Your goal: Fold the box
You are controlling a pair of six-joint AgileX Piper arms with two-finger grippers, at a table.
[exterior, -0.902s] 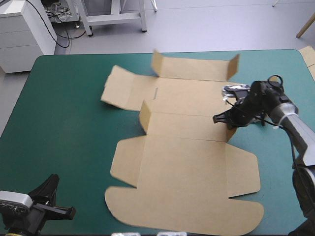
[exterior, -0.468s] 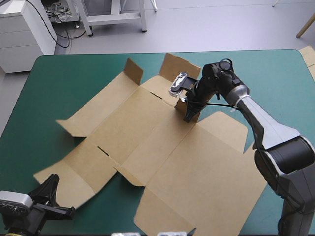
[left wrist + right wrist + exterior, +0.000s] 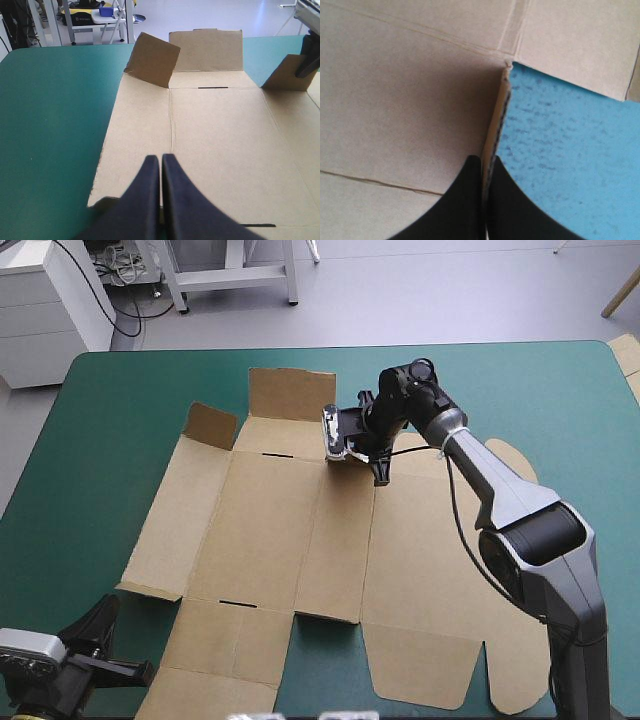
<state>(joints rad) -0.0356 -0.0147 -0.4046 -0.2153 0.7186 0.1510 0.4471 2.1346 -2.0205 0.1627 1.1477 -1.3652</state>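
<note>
While the box lies spread open on the teal-green cover, its far flaps stand up, and the right gripper pinches one raised flap's edge. The left gripper, fingers pressed together, has the box stretching ahead of it.

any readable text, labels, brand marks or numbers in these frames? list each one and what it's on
None readable.
The box: plain brown board in all three views, with only creases and cut slots and no print or label.
The teal-green cover: no marks or signs.
</note>
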